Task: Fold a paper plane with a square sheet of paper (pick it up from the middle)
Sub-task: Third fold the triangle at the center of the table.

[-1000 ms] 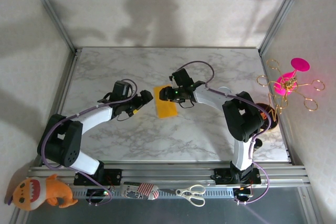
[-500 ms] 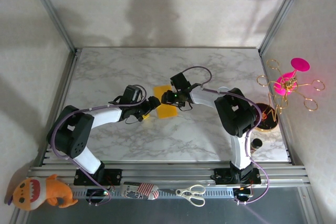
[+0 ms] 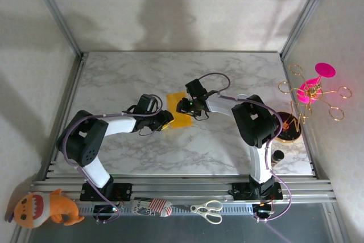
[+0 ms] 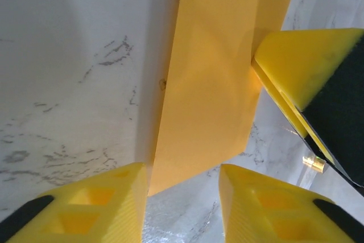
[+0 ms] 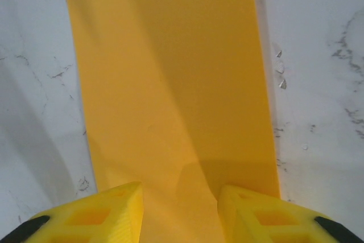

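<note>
marble-patterned table [image 3: 114,78] inside pale walls, work area at its centre. left gripper [image 4: 181,176]: fingers part spread, gap visible, straddling the near-left corner of the sheet of paper [image 4: 210,83] without pinching it. right gripper [image 5: 179,190]: fingers likewise apart, set down on the sheet [image 5: 170,83] with bare paper between them; one right fingertip [image 4: 301,61] touches the sheet's right edge in the left wrist view. from above, the sheet [image 3: 179,120] lies flat mid-table between the two grippers, left [image 3: 166,119] and right [image 3: 183,105]. judgement: it reads as an oblong, so one lengthwise fold appears done; nose corners and wings remain, with no dart shape yet. left forearm lies low, reaching right from a bent elbow; right forearm reaches left, wrist low.
</note>
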